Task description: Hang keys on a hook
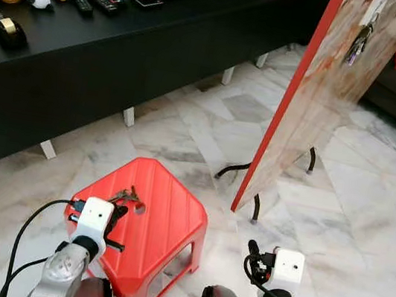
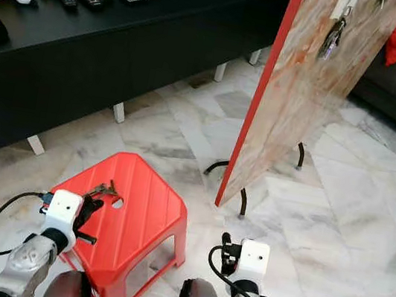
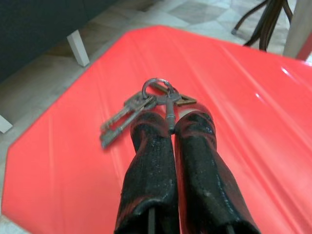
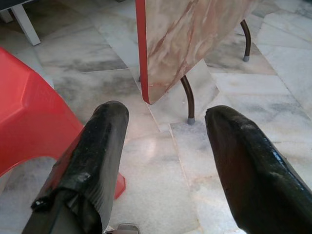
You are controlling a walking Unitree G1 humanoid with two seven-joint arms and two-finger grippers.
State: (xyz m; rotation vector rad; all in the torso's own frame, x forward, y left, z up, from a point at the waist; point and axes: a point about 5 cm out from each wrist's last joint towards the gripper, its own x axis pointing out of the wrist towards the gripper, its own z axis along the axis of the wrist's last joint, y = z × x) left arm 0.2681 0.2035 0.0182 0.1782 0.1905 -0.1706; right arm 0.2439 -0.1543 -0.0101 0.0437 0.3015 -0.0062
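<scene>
Keys [image 3: 146, 105] are lying on the red stool [image 1: 165, 211], left gripper [image 3: 170, 127] pinching one tight; right gripper [image 4: 165, 122] is hanging wide. Next, lifting toward the board [image 1: 328, 86] at two o'clock.

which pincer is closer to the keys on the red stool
Left. The left pincer is shut on the keys lying on the stool. The right pincer hangs open over the floor beside the stool, facing the board.
</scene>
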